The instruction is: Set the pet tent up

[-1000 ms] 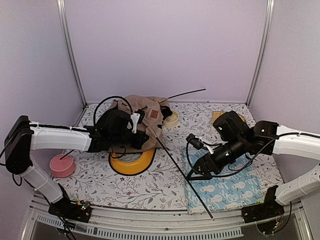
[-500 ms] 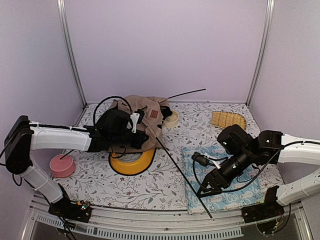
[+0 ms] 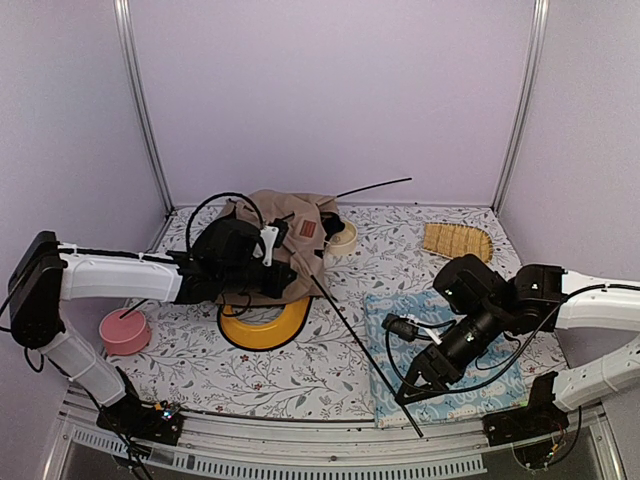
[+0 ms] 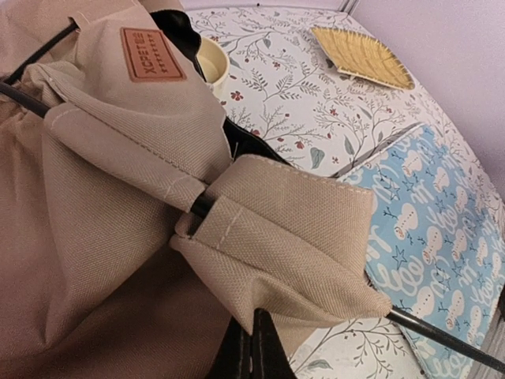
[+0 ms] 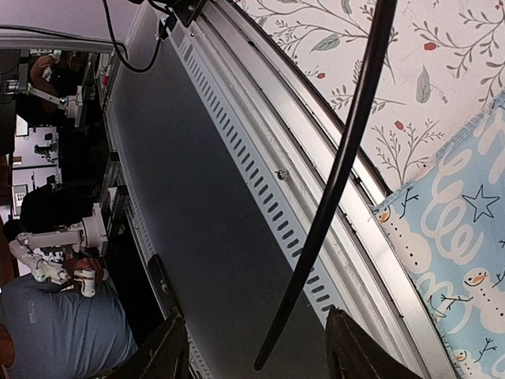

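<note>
The pet tent point(image 3: 290, 215) lies crumpled at the back left, beige with a brown label patch point(image 4: 151, 54). My left gripper point(image 4: 254, 347) is shut on a folded corner of its fabric point(image 4: 292, 237), where a black pole enters a sleeve; from above it point(image 3: 268, 262) sits against the tent's front. That thin pole point(image 3: 360, 345) runs diagonally to the near edge. My right gripper point(image 3: 412, 385) hangs open over the pole's free end. In the right wrist view the pole point(image 5: 347, 150) passes between the spread fingers point(image 5: 170, 343) without touching them, its tip level with the gripper point(image 5: 254, 343).
A yellow oval bowl tray point(image 3: 265, 325) lies just in front of the tent, a pink bowl point(image 3: 125, 330) at near left. The light blue mat point(image 3: 450, 375) lies under my right arm. A woven yellow piece point(image 3: 457, 240) and a cream ring point(image 3: 343, 237) sit farther back. The table's metal front rail point(image 5: 260, 158) is below the pole tip.
My right gripper has slid down along the pole toward the near edge and now stands at its free end, fingers somewhat closer together. The left arm and tent have not moved.
</note>
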{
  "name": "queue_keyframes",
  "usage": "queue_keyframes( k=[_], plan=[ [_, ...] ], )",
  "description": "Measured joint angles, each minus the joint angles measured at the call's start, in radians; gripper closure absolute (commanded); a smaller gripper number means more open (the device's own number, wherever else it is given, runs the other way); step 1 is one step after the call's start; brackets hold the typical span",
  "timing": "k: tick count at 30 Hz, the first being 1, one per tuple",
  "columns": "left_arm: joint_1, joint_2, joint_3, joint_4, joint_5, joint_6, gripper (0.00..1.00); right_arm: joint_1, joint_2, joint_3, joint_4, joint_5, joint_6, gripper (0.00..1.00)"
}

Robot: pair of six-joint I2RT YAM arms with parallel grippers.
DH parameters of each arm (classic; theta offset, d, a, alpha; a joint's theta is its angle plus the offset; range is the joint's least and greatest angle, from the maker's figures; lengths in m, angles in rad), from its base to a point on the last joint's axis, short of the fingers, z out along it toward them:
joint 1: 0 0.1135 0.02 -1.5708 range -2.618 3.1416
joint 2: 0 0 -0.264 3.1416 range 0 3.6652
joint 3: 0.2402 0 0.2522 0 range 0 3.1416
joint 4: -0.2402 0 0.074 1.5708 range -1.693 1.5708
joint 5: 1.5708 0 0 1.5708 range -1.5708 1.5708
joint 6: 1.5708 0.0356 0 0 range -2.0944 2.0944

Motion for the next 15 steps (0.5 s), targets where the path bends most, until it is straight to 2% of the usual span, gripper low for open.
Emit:
queue_keyframes(
  k=[15],
  plan=[
    [0.013, -0.005, 0.0, -0.005, 0.001, 0.0, 1.0, 0.003, -0.003, -0.003, -0.006, -0.018, 0.015, 0.44]
  ],
)
